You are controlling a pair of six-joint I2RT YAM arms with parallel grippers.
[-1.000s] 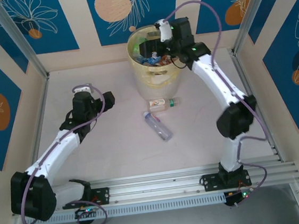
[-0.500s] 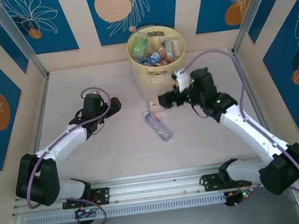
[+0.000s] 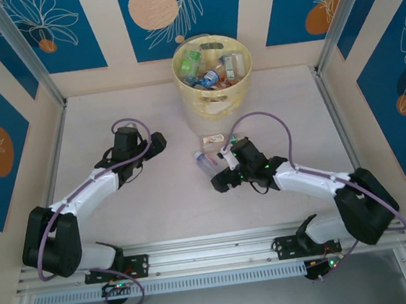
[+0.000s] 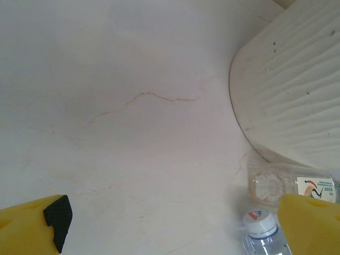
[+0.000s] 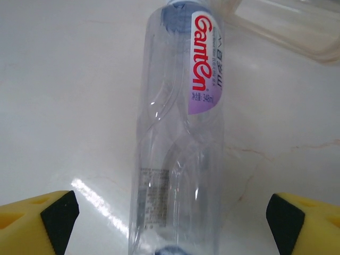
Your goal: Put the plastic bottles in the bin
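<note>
A clear plastic bottle (image 5: 178,133) with a purple-and-red label lies flat on the table, lengthwise between the fingers of my right gripper (image 5: 170,226). The jaws stand open, with a gap on each side of the bottle. From above, the right gripper (image 3: 220,175) covers the near end of this bottle (image 3: 204,159). A second bottle (image 3: 214,141) with a pale label lies at the foot of the pale yellow bin (image 3: 215,96), which holds several bottles. My left gripper (image 3: 157,141) hovers open over bare table to the left. Its view shows both bottles: the capped one (image 4: 260,231) and the other's base (image 4: 271,186).
The bin's ribbed wall (image 4: 292,95) rises close on the right in the left wrist view. Aluminium posts and patterned walls enclose the table on three sides. A rail (image 3: 220,241) runs along the near edge by the arm bases.
My right arm swung from above the bin down to the table and now straddles the clear bottle. The left arm edged slightly right, then held still.
</note>
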